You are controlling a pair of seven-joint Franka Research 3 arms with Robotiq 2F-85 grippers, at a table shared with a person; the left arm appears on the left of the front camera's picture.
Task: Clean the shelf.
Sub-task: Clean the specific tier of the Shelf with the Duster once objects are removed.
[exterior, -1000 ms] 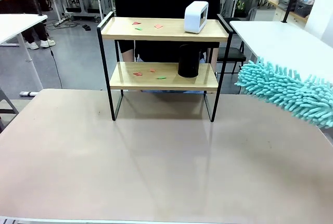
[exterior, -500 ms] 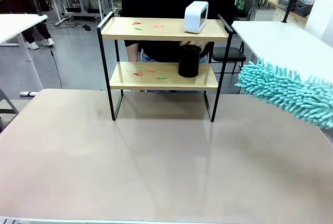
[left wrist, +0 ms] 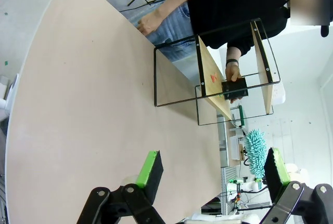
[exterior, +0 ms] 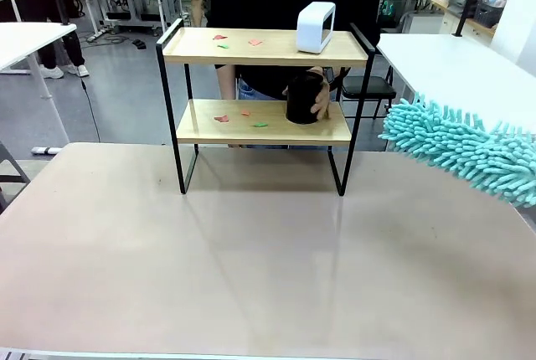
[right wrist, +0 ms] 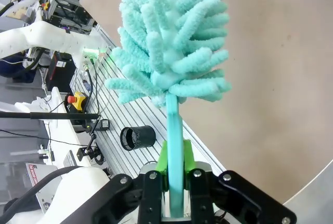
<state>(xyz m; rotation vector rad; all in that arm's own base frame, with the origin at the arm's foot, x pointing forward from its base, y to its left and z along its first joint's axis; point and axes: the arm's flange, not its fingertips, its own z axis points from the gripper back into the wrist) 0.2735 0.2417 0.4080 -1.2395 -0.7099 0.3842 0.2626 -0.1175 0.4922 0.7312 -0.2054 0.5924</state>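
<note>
The shelf (exterior: 251, 48) stands at the far middle of the beige table, with small red and green scraps (exterior: 222, 40) on its top board and more scraps (exterior: 243, 115) on its lower board. A white box (exterior: 316, 27) sits on the top board. On the lower board a person's hand (exterior: 322, 100) holds a black cup (exterior: 303, 98). A teal fluffy duster (exterior: 465, 149) hovers at the right edge. My right gripper (right wrist: 175, 169) is shut on the duster's handle (right wrist: 175, 125). My left gripper (left wrist: 212, 168) is open and holds nothing, far from the shelf (left wrist: 208, 67).
A person in black stands right behind the shelf. The beige tabletop (exterior: 251, 268) in front of the shelf is bare. A white table (exterior: 452, 67) stands at the right and another white table (exterior: 25, 38) at the left. In the right wrist view a black mesh cup (right wrist: 137, 137) sits beside the table.
The person has leaned closer and a hand has come round the black cup on the lower board. The duster and both arms have stayed put.
</note>
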